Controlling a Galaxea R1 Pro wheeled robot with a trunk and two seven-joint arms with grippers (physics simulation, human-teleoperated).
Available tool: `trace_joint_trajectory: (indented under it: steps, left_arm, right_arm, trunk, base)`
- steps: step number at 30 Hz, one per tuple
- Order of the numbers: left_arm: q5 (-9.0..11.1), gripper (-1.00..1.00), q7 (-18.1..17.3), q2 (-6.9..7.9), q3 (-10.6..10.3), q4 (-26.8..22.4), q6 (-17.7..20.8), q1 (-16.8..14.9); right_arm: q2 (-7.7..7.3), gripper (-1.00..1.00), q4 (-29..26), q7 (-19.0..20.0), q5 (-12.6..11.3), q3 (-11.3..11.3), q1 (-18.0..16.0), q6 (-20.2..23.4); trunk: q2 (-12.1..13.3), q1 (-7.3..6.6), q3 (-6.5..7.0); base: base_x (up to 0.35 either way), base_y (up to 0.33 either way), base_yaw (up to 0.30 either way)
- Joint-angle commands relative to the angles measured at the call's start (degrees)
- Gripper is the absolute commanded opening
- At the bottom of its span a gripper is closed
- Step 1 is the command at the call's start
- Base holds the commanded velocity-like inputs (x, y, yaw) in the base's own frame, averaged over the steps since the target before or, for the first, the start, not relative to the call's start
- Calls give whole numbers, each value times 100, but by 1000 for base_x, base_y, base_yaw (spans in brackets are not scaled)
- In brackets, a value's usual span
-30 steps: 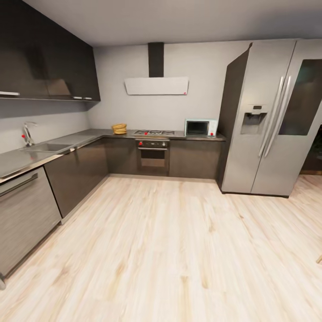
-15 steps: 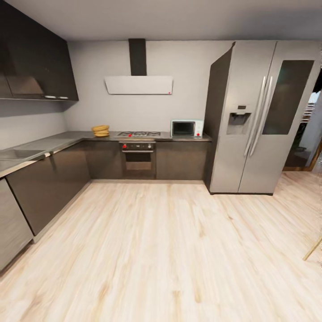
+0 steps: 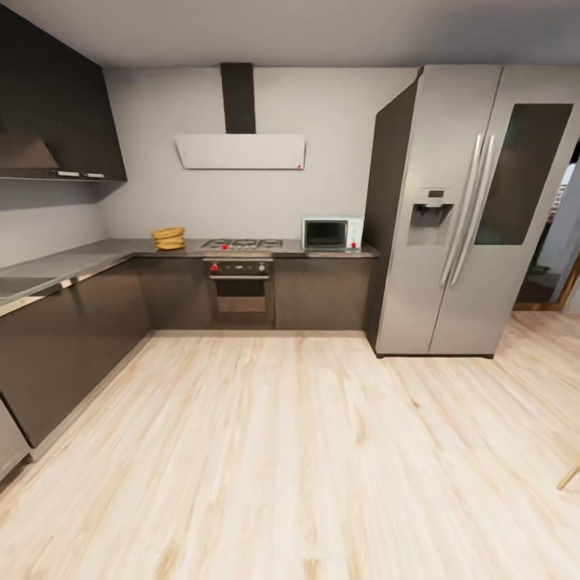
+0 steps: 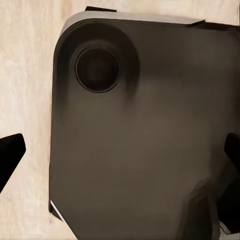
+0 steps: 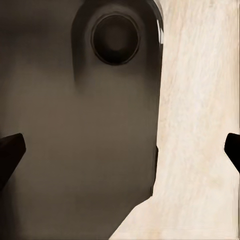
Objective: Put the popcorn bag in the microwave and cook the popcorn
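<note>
Popcorn bag [image 3: 168, 238] sits far off on countertop [image 3: 97, 256], left of hob [image 3: 242, 243]; mouth not readable. Microwave [image 3: 332, 234] by fridge [image 3: 459, 209], door closed. Wide bare wood floor [image 3: 306, 451] between. Left gripper [image 4: 120, 155] and right gripper [image 5: 120, 152] spread wide, grasping nothing, tips cut off at frame edges.

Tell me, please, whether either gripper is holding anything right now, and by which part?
Nothing is held: both wrist views show jaws spread wide with nothing between them, and the popcorn bag sits on the countertop.
</note>
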Motion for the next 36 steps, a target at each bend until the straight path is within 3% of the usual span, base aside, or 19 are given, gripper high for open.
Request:
trace_joint_trajectory:
  steps: [1, 12, 19, 36]
  left_arm:
    - [54, 100, 11, -2, -2, 0, -15, -1]
    - [66, 100, 16, -2, -1, 3, -15, -1]
    - [248, 100, 12, 7, -4, 5, -15, -1]
    - [275, 100, 14, 24, -4, 0, 196, -1]
  right_arm:
    - [-4, 100, -2, 22, 18, 5, 0, -17]
    - [-7, 100, -6, -10, 39, 6, 2, -27]
    - [-13, 100, -6, -13, 39, 6, 1, -20]
    - [-7, 100, -4, -33, 39, 0, 0, -29]
  trunk:
    - [-2, 3, -4]
    - [-2, 3, -4]
    - [-2, 3, -4]
    - [-2, 3, -4]
  base:
    - [320, -135, 0]
    - [312, -171, 0]
    - [310, -151, 0]
    - [332, -11, 0]
